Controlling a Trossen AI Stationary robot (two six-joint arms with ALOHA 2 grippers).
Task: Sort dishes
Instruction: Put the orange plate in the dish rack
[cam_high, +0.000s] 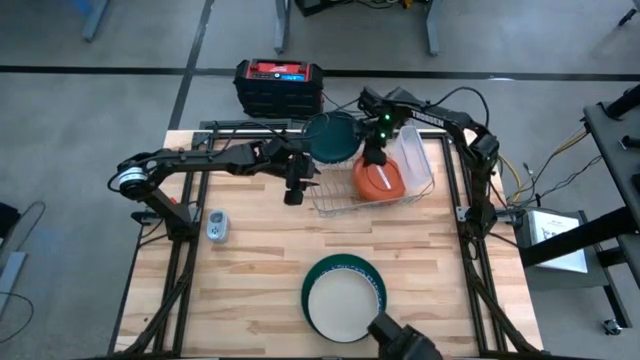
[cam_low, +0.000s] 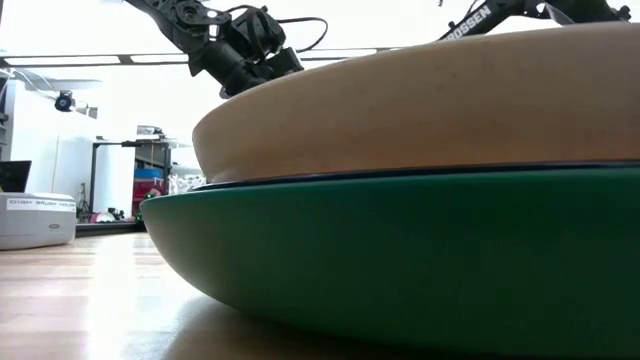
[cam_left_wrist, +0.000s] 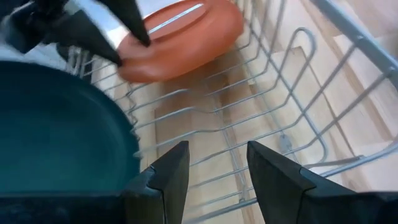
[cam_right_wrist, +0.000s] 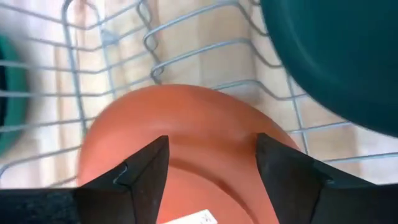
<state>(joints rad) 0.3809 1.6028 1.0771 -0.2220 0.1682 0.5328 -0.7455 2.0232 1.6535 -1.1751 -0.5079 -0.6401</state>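
Over the wire rack (cam_high: 372, 196) at the far side of the table (cam_high: 250, 260), your right gripper (cam_high: 376, 152) hangs above the orange bowl (cam_high: 378, 179). Right wrist view: fingers (cam_right_wrist: 144, 171) stand wide, the orange bowl (cam_right_wrist: 186, 140) sits between and just beyond the tips, upside down in the rack (cam_right_wrist: 112, 43); no clear contact, nothing held. A white label shows on the bowl near the fingers.

Your left gripper (cam_high: 293, 190) is at the rack's left end, just beside the dark green bowl (cam_high: 331, 137), which stands at the rack's far left corner. Left wrist view: fingers (cam_left_wrist: 171, 177) part open with a plain gap, only rack wires (cam_left_wrist: 273, 106) and table wood between them. The dark green bowl (cam_left_wrist: 59, 134) lies off to one side of the fingers, not between them; touching or not, can't tell. The orange bowl (cam_left_wrist: 180, 40) is farther off, with the right gripper's dark fingertips (cam_left_wrist: 99, 28) above it.

Near the front edge, a white plate (cam_high: 343, 301) rests in a dark green plate (cam_high: 376, 281), well apart from both grippers. Low view shows that stack up close, green plate (cam_low: 400, 260) under pale one (cam_low: 430, 110).

Small clear tray (cam_high: 415, 160) at the rack's right. Black and red box (cam_high: 279, 86) beyond the table's far edge. Small grey item (cam_high: 217, 226) on the left of the table.
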